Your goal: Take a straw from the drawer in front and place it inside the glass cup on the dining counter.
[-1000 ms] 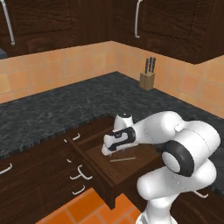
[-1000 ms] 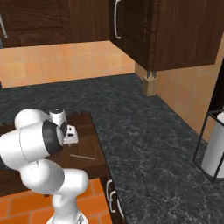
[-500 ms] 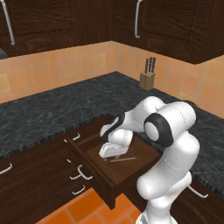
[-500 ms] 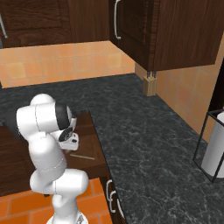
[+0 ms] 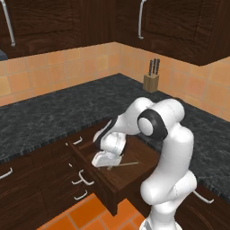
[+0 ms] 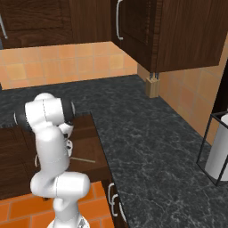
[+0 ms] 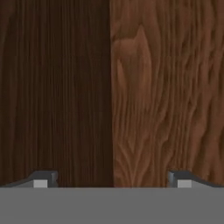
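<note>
Gripper [image 5: 107, 163] of the white arm is now down inside the pulled-out shallow dark brown wooden drawer [image 5: 130, 173]; 1 second ago it sat higher, above the tray with the elbow low, and the arm has since folded up and over to drive the hand down. Jaws stand wide apart, holding nothing; in the hand view the 2 fingertips [image 7: 43, 179] sit at the far edges over bare wood grain.

Thin, straight, pale whitish straw [image 5: 122, 164] lies flat on the drawer floor, just beside the gripper at its 3 o'clock in the left base view; same stick shows in the right base view [image 6: 83, 160]. It has not moved. Cannot tell if a finger touches it. No straw between the tips in the hand view, so likely the hand is off-line and needs a small shift before closing.

Pick not yet done; cup step untouched.

Textures: drawer floor is matte brown wood, half darker and half lighter in the hand view. Black speckled stone counter [image 5: 54, 114] surrounds the drawer, glossy. Drawer front carries a small silver bar handle [image 5: 83, 179]. Straw is very thin and rigid-looking, probably prone to roll or slip.
</note>
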### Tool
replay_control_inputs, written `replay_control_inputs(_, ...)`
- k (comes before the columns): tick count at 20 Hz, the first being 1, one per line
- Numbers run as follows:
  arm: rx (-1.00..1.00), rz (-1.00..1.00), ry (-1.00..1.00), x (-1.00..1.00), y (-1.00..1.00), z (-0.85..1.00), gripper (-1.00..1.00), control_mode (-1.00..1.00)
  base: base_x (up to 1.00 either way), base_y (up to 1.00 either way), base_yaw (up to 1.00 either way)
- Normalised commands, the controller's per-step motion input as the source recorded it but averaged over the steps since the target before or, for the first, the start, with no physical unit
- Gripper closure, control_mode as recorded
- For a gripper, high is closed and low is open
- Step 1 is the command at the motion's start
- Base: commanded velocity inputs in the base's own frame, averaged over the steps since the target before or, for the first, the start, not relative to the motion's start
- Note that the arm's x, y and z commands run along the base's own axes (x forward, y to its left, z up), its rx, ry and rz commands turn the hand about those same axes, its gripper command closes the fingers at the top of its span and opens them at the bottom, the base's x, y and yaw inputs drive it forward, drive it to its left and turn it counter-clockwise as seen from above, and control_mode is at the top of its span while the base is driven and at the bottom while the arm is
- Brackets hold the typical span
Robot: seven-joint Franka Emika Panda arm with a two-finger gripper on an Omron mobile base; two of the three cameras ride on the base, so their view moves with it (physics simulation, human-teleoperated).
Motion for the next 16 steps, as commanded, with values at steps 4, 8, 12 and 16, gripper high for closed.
replay_control_inputs(4, 0.08, 0.02, 0.08, 0.00, 0.70, -0.17, -1.00, -1.00, 0.00, 0.00, 0.00)
replay_control_inputs(8, 0.05, 0.02, 0.08, -0.08, 0.94, -0.04, -1.00, -1.00, 0.00, 0.00, 0.00)
replay_control_inputs(12, 0.00, 0.04, 0.04, -0.22, 1.00, 0.00, -1.00, -1.00, 0.00, 0.00, 0.00)
replay_control_inputs(16, -0.07, 0.00, -0.02, -0.07, 0.14, 0.23, -1.00, -1.00, 0.00, 0.00, 0.00)
